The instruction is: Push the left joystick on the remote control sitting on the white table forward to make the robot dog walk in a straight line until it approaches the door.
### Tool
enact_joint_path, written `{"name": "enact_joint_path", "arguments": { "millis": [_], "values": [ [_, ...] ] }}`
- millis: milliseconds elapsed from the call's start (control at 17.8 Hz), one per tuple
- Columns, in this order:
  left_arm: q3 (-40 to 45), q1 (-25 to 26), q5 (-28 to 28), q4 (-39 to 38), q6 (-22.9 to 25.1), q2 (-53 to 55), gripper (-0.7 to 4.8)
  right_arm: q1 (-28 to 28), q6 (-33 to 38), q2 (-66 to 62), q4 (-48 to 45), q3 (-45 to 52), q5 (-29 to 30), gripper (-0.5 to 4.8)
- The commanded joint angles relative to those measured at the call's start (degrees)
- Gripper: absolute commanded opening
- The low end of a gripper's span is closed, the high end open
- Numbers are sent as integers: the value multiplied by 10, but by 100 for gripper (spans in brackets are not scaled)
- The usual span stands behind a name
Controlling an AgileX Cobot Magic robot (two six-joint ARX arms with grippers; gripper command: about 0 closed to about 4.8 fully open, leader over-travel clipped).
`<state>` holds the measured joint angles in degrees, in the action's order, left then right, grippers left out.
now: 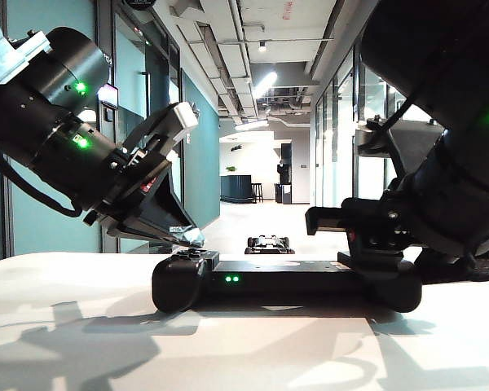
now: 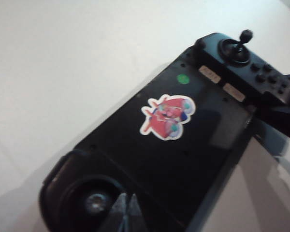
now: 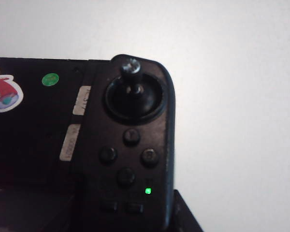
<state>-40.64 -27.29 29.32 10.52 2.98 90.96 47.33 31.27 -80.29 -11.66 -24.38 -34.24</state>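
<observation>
At far left your left gripper [image 1: 189, 236] slants down over the left end of the remote control [image 1: 285, 281], its fingers [image 2: 127, 209] pressed together into one tip. That tip sits right at the left joystick [image 2: 95, 202], beside its cap; actual contact can't be confirmed. The controller lies long-side across the white worktop [image 1: 81, 342], green lights facing you. Past its middle, down the corridor, the robot dog [image 1: 268, 243] stands small and distant, so forward means pushing the stick away, toward the dog. On the right, your right gripper [image 1: 367, 232] rests at the controller's right end; its finger spacing can't be seen. The second stick [image 3: 131, 67] there stands untouched. Nothing blocks the left tip.
</observation>
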Motion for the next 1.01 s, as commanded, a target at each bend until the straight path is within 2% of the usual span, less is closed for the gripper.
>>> {"name": "enact_joint_path", "arguments": {
  "millis": [56, 1009],
  "values": [
    [-2, 0, -4, 21, 1, 2, -6, 0, 5, 3, -6, -2, 1, 107],
    [-2, 0, -28, 54, 2, 17, -6, 0, 5, 3, -6, -2, 8, 107]
  ]
}}
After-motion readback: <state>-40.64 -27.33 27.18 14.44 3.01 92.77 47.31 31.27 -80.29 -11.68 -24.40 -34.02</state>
